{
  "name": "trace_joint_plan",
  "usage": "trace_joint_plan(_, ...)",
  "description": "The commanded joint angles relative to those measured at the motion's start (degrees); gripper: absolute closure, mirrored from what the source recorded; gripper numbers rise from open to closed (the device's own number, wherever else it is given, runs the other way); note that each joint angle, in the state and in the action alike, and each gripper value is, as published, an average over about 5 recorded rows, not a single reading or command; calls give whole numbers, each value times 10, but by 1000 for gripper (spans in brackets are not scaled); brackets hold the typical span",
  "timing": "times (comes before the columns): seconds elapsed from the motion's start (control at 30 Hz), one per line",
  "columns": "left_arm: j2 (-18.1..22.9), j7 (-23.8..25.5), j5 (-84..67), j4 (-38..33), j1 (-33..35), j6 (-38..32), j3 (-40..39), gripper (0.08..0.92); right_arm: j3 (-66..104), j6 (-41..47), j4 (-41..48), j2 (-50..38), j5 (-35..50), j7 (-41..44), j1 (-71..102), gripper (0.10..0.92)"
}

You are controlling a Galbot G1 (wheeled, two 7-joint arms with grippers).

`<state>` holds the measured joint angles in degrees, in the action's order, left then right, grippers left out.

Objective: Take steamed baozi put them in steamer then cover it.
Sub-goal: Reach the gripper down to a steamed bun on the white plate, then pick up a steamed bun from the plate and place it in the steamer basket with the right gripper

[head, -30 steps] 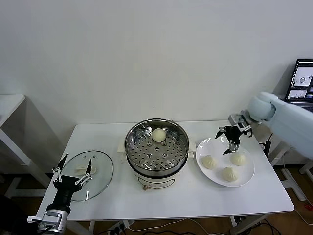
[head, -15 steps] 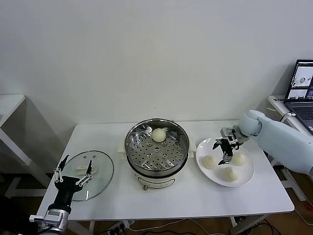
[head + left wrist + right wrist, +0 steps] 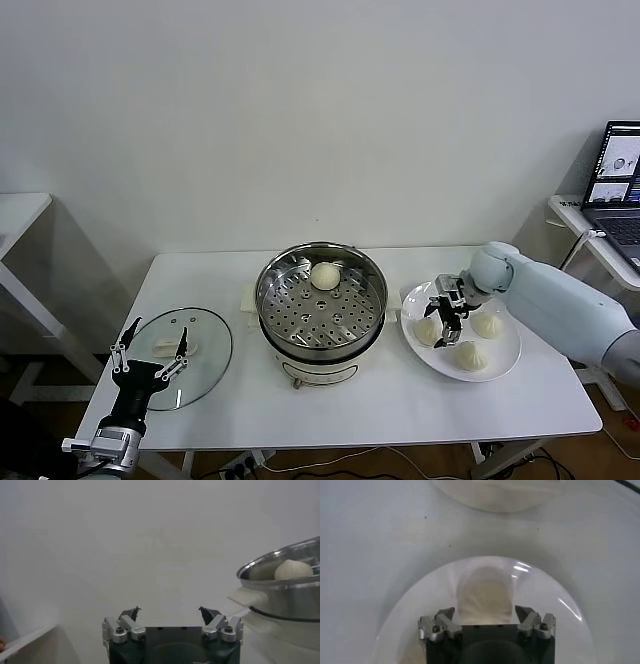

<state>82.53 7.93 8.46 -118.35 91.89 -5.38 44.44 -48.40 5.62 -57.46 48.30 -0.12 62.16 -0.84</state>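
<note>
The steamer [image 3: 321,300] sits in the middle of the white table [image 3: 360,400]. It is a big shiny pot with a tray full of little holes inside. One steamed baozi [image 3: 323,275] lies in it, at the back of the tray. The left wrist view shows this bun [image 3: 292,569] peeking over the shiny rim.

A flat white plate [image 3: 505,355] sits just beside the steamer, on the robot's right. Three more buns are on it. One [image 3: 428,332] is at the side near the steamer, one [image 3: 488,324] is at the side away from it, and one [image 3: 470,354] is at the front. So there are four buns in all: one in the pot and three on the plate.

The right tool [image 3: 446,319] is over the plate, right above the bun near the steamer. Its two fingers stand wide apart and hold nothing. In the right wrist view the bun [image 3: 485,594] shows between the tips, on the plate.

A round glass lid [image 3: 205,340] lies flat on the table on the robot's left, apart from the pot. The left tool [image 3: 151,348] waits at the near edge of the lid. Its fingers are wide apart too, with nothing in them.
</note>
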Motion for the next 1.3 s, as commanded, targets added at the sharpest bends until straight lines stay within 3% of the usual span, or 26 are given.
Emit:
trace_joint_plan(0.03, 0, 0, 0, 1, -1, 0, 0, 177, 7, 0, 9, 9, -13, -3, 10, 203)
trace_joint_plan(0.17, 0, 0, 0, 0, -2, 0, -1, 177, 7, 0, 9, 9, -14, -1, 9, 211)
trace_joint_plan(0.4, 1, 0, 0, 1, -2, -1, -1, 177, 7, -2, 9, 9, -14, -1, 6, 358)
trace_joint_plan(0.6, 2, 0, 0, -2, -1, -1, -2, 177, 3, 2, -6, -4, 2, 4, -5, 380)
trace_joint_plan(0.8, 1, -1, 0, -8, 0, 0, -5, 177, -58, 28, -68, -69, 97, 21, -99, 382)
trace_joint_plan(1.0, -1, -2, 2, -8, -3, 0, -12, 177, -214, 79, -196, -139, 215, 44, -294, 389)
trace_joint_plan(1.3, -6, -1, 0, -14, -7, -1, -11, 177, -361, 168, -323, -129, 333, 51, -507, 398)
